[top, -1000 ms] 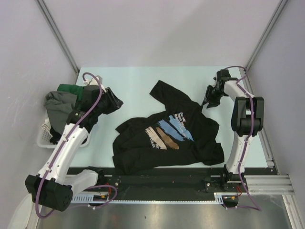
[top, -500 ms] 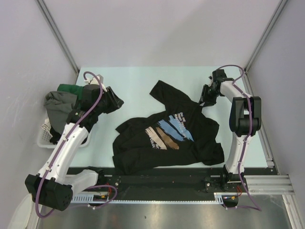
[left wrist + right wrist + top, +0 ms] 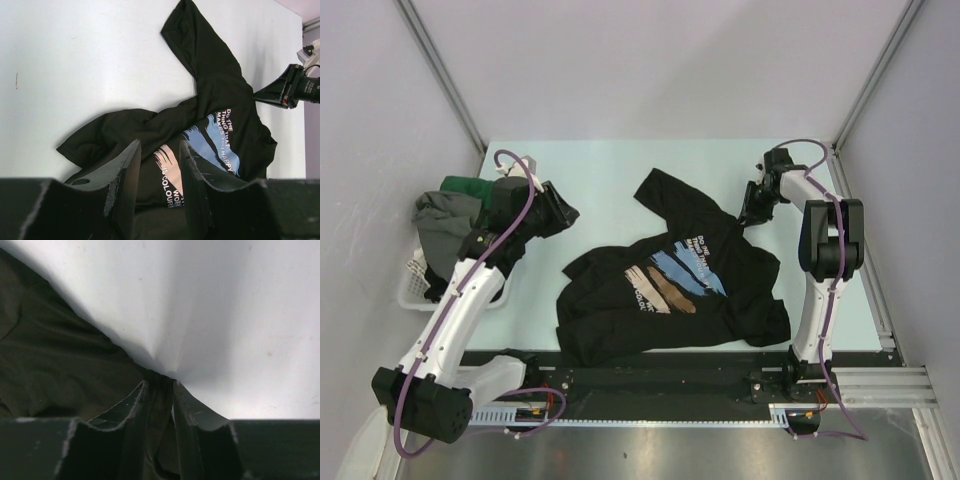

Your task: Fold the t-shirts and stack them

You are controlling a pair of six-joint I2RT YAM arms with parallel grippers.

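Since the earlier frame, the right gripper (image 3: 751,212) has been brought a little leftward to the edge of the black t-shirt (image 3: 620,322), and its jaws have been drawn in; little other change is seen.

At the far left, a white slatted basket (image 3: 413,288) is seen at the table's (image 3: 610,168) left edge. A grey t-shirt (image 3: 440,228) and a dark green t-shirt (image 3: 470,187) are heaped in it and spill over its rim.

Just right of that heap, the left gripper (image 3: 560,212) is held above bare table. In the left wrist view its fingers (image 3: 125,170) are seen parted about halfway, with nothing between them, and the black shirt is seen beyond their tips.

In the middle of the table the black t-shirt is spread out, rumpled rather than flat. Its blue, brown and white brushstroke print (image 3: 670,280) faces up. One sleeve is stretched toward the far side, and the lower hem lies close to the near edge. No fold has yet been made in it, and it lies well apart from the basket.

At the right, the right gripper is set against the shirt's far right edge. In the right wrist view its fingers (image 3: 131,407) are seen nearly together, with a ridge of dark cloth pinched between them and the pale table beyond.
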